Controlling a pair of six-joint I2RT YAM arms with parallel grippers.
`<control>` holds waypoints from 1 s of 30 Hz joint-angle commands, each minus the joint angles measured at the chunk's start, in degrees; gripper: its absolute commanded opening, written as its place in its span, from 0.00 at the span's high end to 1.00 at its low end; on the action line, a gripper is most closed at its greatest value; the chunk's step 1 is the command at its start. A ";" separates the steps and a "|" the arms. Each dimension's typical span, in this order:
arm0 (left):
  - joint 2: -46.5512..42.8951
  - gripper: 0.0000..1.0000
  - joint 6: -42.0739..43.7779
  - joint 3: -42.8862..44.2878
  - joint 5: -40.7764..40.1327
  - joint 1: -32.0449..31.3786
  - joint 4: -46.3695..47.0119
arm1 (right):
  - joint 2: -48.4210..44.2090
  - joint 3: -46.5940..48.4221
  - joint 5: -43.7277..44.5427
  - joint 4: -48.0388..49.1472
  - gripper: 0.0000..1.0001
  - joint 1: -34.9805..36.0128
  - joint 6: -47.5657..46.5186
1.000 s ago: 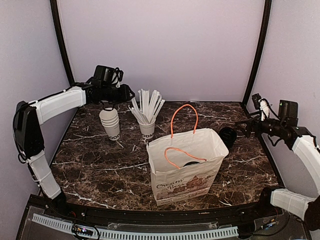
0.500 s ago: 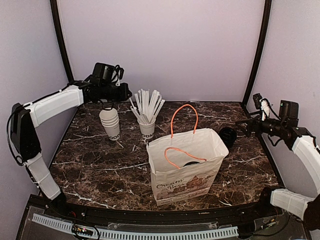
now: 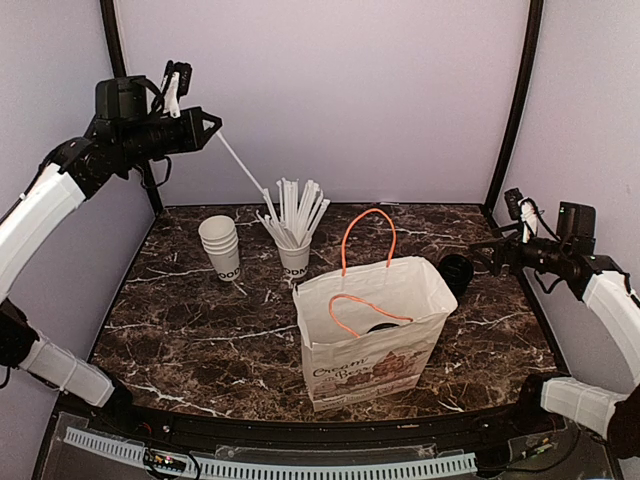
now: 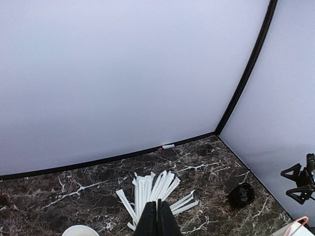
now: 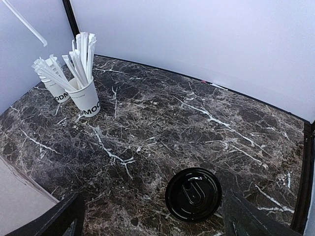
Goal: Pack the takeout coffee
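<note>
A round black lid [image 3: 381,327] shows deep inside the open white paper bag [image 3: 400,290]; it looks like the takeout coffee, with the cup body hidden by the bag wall. My left gripper [image 3: 207,126] is raised high at the back left, shut on a white wrapped straw [image 3: 240,165] that slants down toward the straw cup [image 3: 294,258]. In the left wrist view the fingers [image 4: 158,219] are pressed together above the straws [image 4: 150,189]. The straw tip shows in the right wrist view [image 5: 24,22]. My right gripper [image 3: 490,256] is open and empty [image 5: 155,221] above a black lid stack [image 5: 193,194].
Stacked lidless white cups [image 3: 222,247] stand left of the straw cup [image 5: 86,96]. The bag with orange handles [image 3: 368,240] stands at the front centre. The black lid stack [image 3: 456,272] sits right of the bag, near the right wall; it also shows in the left wrist view [image 4: 241,193].
My left arm has risen and swung back to the left from just above the stacked cups, drawing one straw up out of the straw cup. The right arm has not moved.
</note>
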 commanded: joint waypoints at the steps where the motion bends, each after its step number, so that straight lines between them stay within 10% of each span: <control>1: -4.93 1.00 4.99 2.50 10.88 -0.27 1.40 | 0.21 -0.72 -1.44 1.77 0.01 -0.50 -0.66; 15: -11.13 1.00 1.74 0.37 49.39 -1.59 -3.02 | 0.89 -0.89 -1.98 1.40 0.01 -0.44 -1.67; 30: -7.08 1.00 4.64 -4.54 45.86 -15.11 -6.68 | 0.63 -1.14 -2.33 1.39 0.01 -1.29 -1.76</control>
